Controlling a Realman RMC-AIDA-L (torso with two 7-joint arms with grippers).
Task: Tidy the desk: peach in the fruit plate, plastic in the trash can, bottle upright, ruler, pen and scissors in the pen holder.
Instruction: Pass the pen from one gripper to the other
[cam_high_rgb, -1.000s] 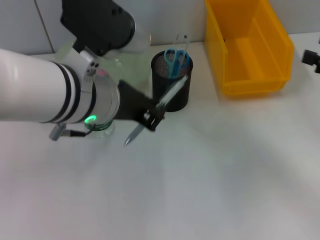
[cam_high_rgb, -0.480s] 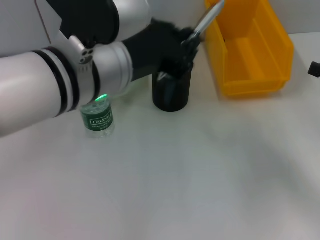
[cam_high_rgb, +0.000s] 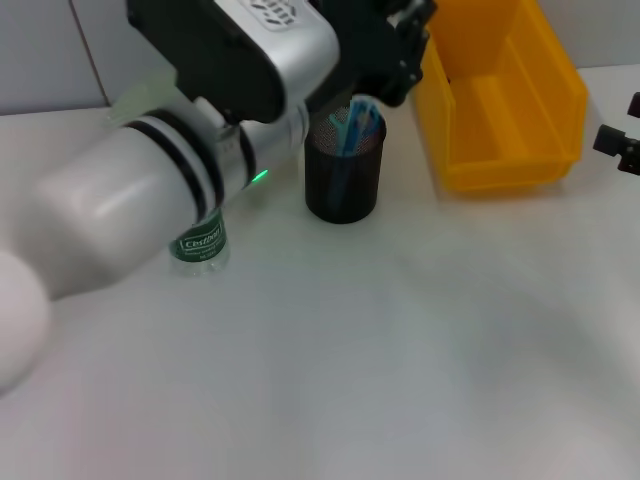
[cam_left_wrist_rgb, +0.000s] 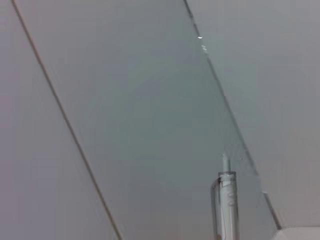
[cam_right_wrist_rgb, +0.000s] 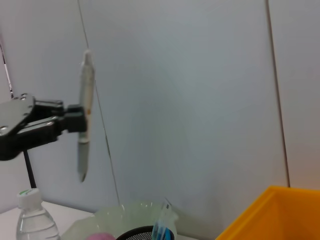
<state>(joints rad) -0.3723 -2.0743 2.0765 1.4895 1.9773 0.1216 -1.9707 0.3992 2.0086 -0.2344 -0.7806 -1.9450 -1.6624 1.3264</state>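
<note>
One clear pen (cam_right_wrist_rgb: 84, 115) hangs upright, tip down, pinched by the closed fingers of the left gripper (cam_right_wrist_rgb: 75, 120), left of centre in the right wrist picture. In the head picture, that gripper (cam_high_rgb: 405, 40) is at top centre, above one black mesh pen holder (cam_high_rgb: 343, 170) that already contains blue-handled scissors (cam_high_rgb: 352, 122). The step in hand appears to be placing the pen; next it likely must be lowered into the holder's mouth and released. One bottle (cam_high_rgb: 198, 245) stands upright at centre left. One yellow bin (cam_high_rgb: 500, 100) sits upper right. The right gripper (cam_high_rgb: 615, 140) waits at the right edge; its fingers cannot be made out.
</note>
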